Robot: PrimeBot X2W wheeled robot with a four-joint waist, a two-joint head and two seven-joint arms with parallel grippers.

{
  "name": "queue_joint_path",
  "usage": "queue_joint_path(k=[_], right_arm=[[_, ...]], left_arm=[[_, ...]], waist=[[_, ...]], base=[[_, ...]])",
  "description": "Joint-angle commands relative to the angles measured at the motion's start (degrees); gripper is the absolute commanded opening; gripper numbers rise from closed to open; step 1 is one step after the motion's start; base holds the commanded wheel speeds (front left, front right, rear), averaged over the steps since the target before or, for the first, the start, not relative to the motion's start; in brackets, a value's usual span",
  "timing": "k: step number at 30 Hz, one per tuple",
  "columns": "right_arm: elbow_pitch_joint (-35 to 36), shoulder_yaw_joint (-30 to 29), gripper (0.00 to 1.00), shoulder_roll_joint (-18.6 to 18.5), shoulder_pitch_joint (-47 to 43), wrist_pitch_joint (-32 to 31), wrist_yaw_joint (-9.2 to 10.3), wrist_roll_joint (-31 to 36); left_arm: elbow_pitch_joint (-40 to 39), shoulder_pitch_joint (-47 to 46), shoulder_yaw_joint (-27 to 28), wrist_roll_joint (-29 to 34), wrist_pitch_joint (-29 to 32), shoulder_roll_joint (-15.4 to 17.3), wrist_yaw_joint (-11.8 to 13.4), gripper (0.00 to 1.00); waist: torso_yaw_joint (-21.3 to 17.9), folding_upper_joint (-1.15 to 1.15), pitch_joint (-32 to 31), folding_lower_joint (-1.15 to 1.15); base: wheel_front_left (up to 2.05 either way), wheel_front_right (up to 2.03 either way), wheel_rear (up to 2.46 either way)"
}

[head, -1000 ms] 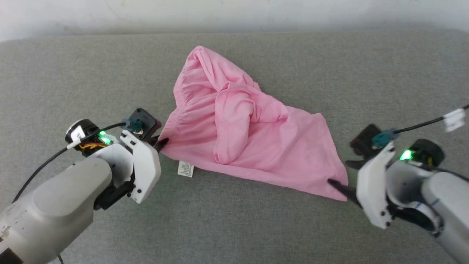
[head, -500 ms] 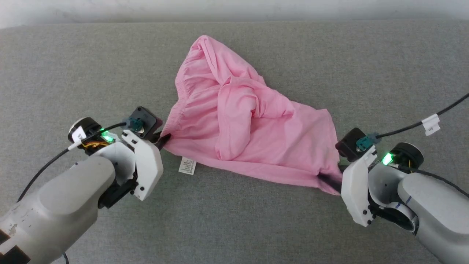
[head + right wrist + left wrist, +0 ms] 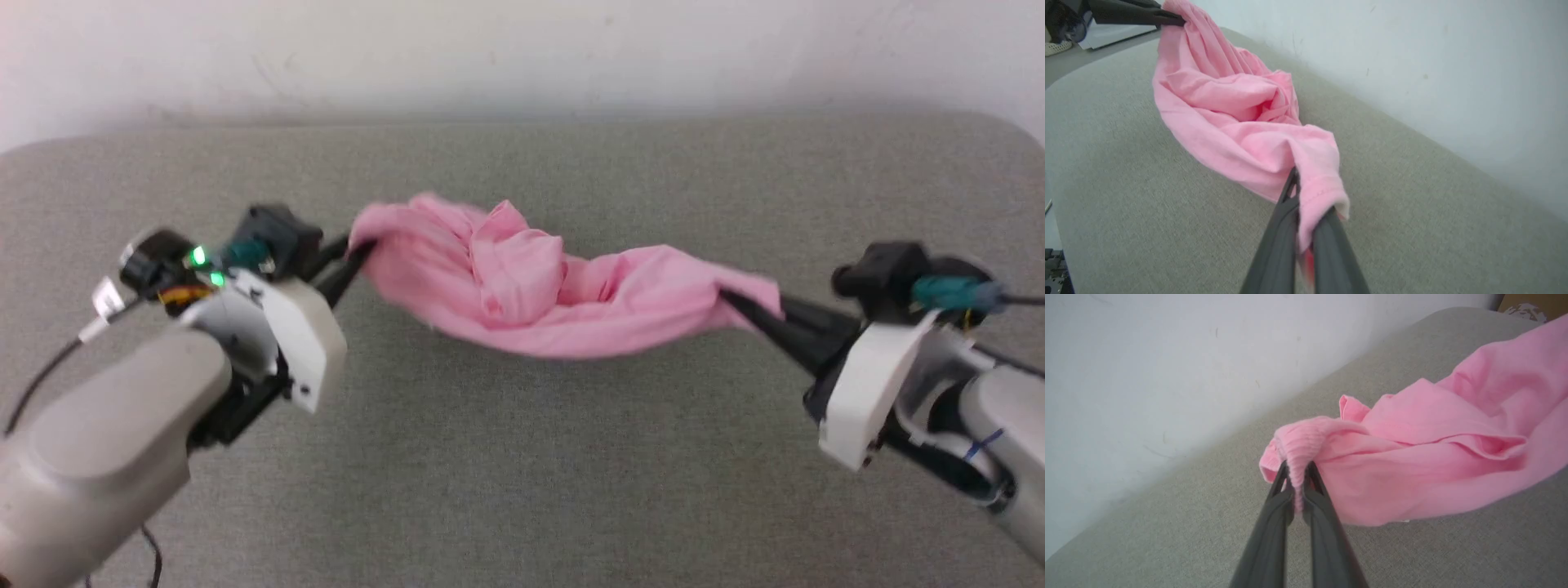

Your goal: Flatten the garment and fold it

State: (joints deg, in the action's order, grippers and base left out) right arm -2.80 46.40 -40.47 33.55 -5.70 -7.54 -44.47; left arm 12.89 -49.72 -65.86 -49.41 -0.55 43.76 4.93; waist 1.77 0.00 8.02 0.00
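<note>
The pink garment [image 3: 539, 290] hangs bunched and sagging between my two grippers, lifted off the grey cushion. My left gripper [image 3: 359, 249] is shut on its gathered waistband end [image 3: 1298, 451], which bulges over the fingertips [image 3: 1280, 486]. At the other end my right gripper [image 3: 731, 300] is shut on a hemmed corner [image 3: 1321, 192], with cloth pinched between the fingers [image 3: 1282, 228]. In the right wrist view the garment [image 3: 1229, 110] stretches away to the left gripper [image 3: 1180, 19] at the top left. The white tag is hidden in the folds.
A wide grey fabric cushion [image 3: 522, 474] lies under the garment, with a white wall [image 3: 522, 49] along its far edge. In the left wrist view a brown object [image 3: 1531, 304] sits beyond the cushion's far corner. Cables trail from both wrists.
Both grippers have risen with the garment, which was spread on the cushion and now hangs crumpled between them. The right gripper closed on the lower corner. The head camera has tilted up.
</note>
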Motion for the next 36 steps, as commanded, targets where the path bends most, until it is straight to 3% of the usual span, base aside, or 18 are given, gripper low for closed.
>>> queue_joint_path(k=[1, 6, 12, 20, 26, 36], right_arm=[[1.3, -1.4, 0.00, -0.1, 0.8, 0.6, 0.05, -0.3], [3.7, -8.2, 0.00, 0.1, 5.3, 1.0, 0.05, -0.5], [0.6, -13.9, 0.00, 3.0, 14.4, 1.1, 0.05, -0.4], [-9.8, -17.7, 0.00, 6.9, 30.5, 0.1, 0.05, 3.7], [-16.1, -18.5, 0.00, 8.4, 42.8, -0.7, 0.05, 7.3], [-22.1, -16.1, 0.00, 8.6, 56.8, 0.1, 0.05, 11.2]], left_arm=[[-1.3, -2.2, 1.1, 0.1, -0.1, 0.7, 0.7, 0.00], [-5.1, -8.9, 4.4, 0.2, 1.4, 1.3, 0.8, 0.00], [-2.2, -18.2, 7.4, 0.4, 3.5, -0.7, -0.8, 0.00], [7.1, -31.2, 10.6, 2.3, 2.7, -7.0, -2.0, 0.00], [14.9, -40.2, 14.1, 1.9, 0.8, -11.1, -2.3, 0.00], [24.4, -48.1, 16.1, 4.1, -5.8, -13.3, -3.2, 0.00]], waist=[[-0.1, 0.00, -2.0, 0.00], [-0.1, 0.00, -2.6, 0.00], [0.0, 0.00, -0.9, 0.00], [0.3, 0.00, 6.9, 0.00], [0.3, 0.00, 15.2, 0.00], [0.4, 0.00, 25.3, 0.00]], base=[[0.00, 0.00, 0.00], [0.00, 0.00, 0.00], [0.00, 0.00, 0.00], [0.00, 0.00, 0.00], [0.00, 0.00, 0.00], [0.00, 0.00, 0.00]])
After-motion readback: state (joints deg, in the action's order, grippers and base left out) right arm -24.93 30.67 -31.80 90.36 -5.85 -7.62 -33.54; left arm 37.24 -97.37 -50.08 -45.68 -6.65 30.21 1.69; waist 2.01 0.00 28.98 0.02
